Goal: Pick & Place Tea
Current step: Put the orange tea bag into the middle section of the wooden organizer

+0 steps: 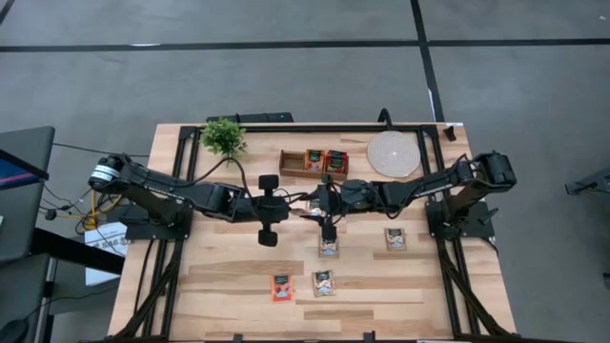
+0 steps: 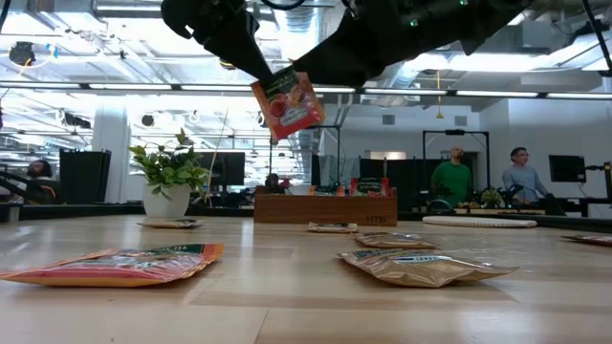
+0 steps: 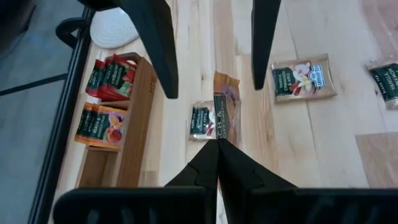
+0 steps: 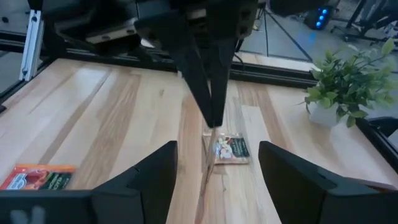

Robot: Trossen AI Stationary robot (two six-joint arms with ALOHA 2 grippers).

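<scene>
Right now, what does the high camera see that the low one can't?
Only the high view: both arms whole, meeting mid-table, and the empty end compartment of the tray. Only the low view: two people in the room behind, and the red-orange face of the sachet the left gripper holds up, the right gripper open beside it. Both: the plant and sachets lying on the table.

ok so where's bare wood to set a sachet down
Bare: front left of the table, left of the red sachet; and front right, in front of the rightmost sachet. Crowded: mid-table, where the left gripper, shut on the held sachet, faces the open right gripper, and the back strip with plant, tray and disc.
</scene>
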